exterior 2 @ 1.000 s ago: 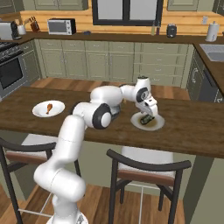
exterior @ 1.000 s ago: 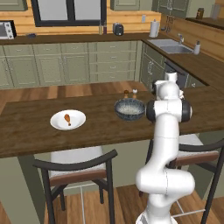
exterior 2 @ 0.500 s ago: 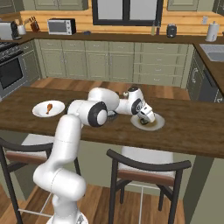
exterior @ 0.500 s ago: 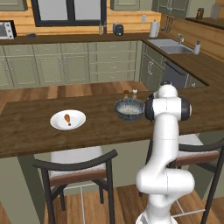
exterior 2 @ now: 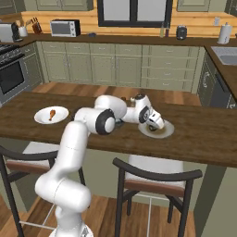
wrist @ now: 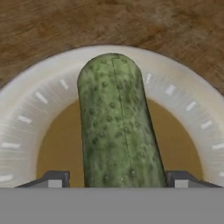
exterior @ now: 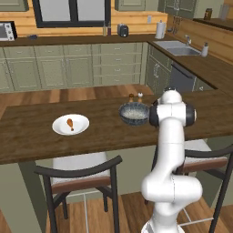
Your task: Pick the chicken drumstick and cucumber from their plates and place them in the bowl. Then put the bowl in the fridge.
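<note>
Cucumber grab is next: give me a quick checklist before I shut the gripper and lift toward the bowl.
1. Cucumber lies between the fingertips: ok.
2. Gripper low over the cucumber's plate: ok.
3. Fingertips touching the cucumber: cannot tell, a narrow gap seems to remain each side.
4. Bowl upright on the counter: ok.
5. Bowl holds nothing yet: cannot tell.
6. Chicken drumstick on its own white plate, out of the lift path: ok.
</note>
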